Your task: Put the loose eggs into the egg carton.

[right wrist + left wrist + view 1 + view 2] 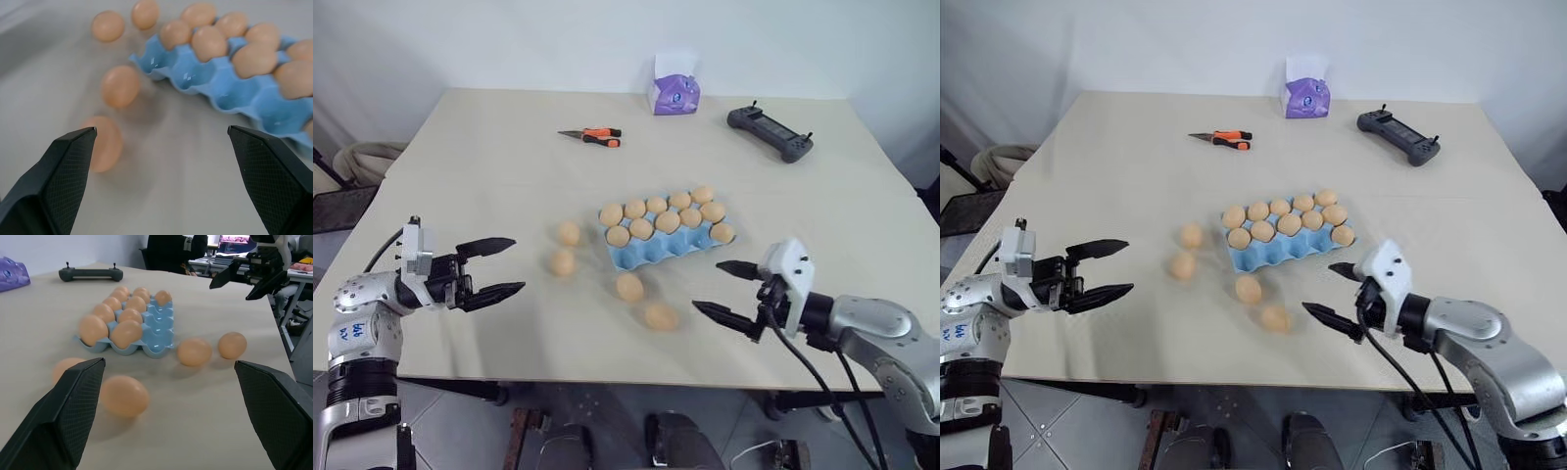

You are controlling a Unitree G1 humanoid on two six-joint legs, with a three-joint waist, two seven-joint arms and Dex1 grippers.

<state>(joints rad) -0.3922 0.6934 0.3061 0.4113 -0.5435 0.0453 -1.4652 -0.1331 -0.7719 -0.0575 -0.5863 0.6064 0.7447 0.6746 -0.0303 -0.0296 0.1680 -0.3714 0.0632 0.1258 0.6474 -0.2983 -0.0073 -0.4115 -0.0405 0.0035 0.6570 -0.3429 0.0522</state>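
Observation:
The light blue egg carton lies mid-table, its two far rows holding several eggs and its near row mostly bare. Several loose eggs lie on the table. Two are left of the carton and two in front of it. My left gripper hovers open at the left, pointing at the two left eggs. My right gripper hovers open just right of the nearest egg. The right wrist view shows the front eggs ahead of the open fingers.
Orange-handled pliers, a purple tissue box and a black controller lie at the far side of the table. The table's near edge runs just below both grippers.

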